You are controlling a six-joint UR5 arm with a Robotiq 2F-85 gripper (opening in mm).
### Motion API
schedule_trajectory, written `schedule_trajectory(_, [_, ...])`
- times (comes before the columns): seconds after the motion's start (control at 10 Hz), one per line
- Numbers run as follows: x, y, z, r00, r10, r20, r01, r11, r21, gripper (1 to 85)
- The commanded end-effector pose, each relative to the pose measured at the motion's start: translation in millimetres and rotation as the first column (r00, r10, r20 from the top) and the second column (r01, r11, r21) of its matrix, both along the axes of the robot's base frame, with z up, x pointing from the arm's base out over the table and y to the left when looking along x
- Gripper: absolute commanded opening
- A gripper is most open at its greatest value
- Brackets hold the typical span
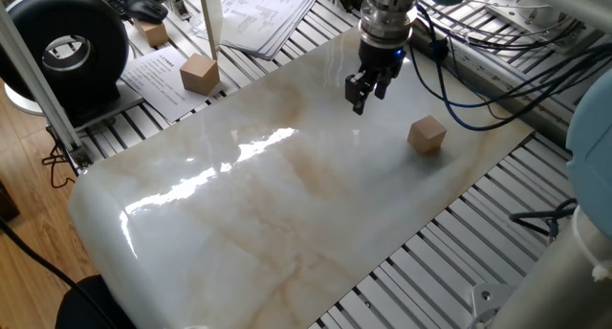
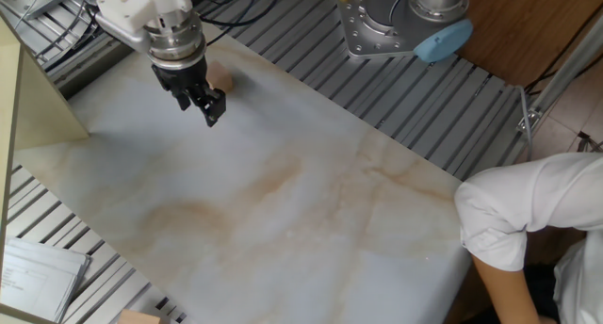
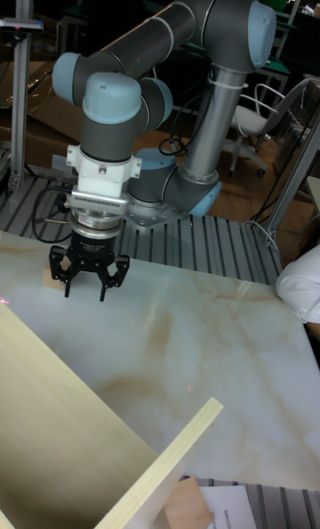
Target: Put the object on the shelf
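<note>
The object, a small light-brown wooden cube (image 1: 426, 135), rests on the marble tabletop (image 1: 287, 205) at the right. In the other fixed view only a corner of the cube (image 2: 221, 77) shows behind the gripper. My gripper (image 1: 357, 93) hangs well above the table, to the left of the cube and apart from it. Seen from the front, the gripper (image 3: 84, 291) is open, with nothing between its fingers. The shelf (image 3: 62, 413), made of pale wooden boards, fills the lower left of the tall fixed view.
A larger tan block (image 1: 199, 73) lies on a sheet of paper at the back left. A small tan block (image 1: 151, 32) sits by the keyboard, beside a black round device (image 1: 67, 47). A person's white sleeve (image 2: 518, 220) reaches in at the table's right edge.
</note>
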State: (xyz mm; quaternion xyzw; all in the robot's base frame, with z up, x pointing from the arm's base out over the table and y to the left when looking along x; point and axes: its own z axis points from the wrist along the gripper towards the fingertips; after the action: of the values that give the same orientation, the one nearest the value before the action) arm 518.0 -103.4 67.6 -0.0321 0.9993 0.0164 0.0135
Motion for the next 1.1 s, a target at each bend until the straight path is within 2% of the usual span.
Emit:
schedule_trajectory(0.0, [9.3,1,1.2,0.999,0.022,0.037,-0.023,1.000,0.012,60.0])
schedule_trajectory(0.1, [2.9,1,0.9,1.000,0.026,0.012,-0.026,1.000,0.012,59.7])
schedule_trajectory(0.2, [0.5,5,1.0,0.999,0.039,0.004,-0.039,0.999,0.024,59.7])
schedule_trajectory(0.3, [-19.2,-1,10.8,0.999,0.044,-0.006,-0.044,0.998,0.041,59.7])
schedule_trajectory(0.5, [-66.7,-21,32.2,0.999,0.030,-0.030,-0.029,0.999,0.019,59.3])
schedule_trajectory(0.6, [-81.8,-24,37.4,0.999,0.025,-0.034,-0.025,1.000,0.016,59.0])
schedule_trajectory(0.7, [-86.3,-26,37.6,0.999,0.033,-0.027,-0.032,0.999,0.021,59.0])
schedule_trajectory(0.8, [-84.3,-26,37.6,0.999,0.043,-0.019,-0.043,0.999,0.021,59.7])
schedule_trajectory(0.9, [-77.6,-36,37.3,0.997,0.076,0.006,-0.076,0.997,-0.020,59.7])
schedule_trajectory(1.0, [-78.7,-34,37.3,0.999,0.048,0.001,-0.048,0.999,-0.013,59.7])
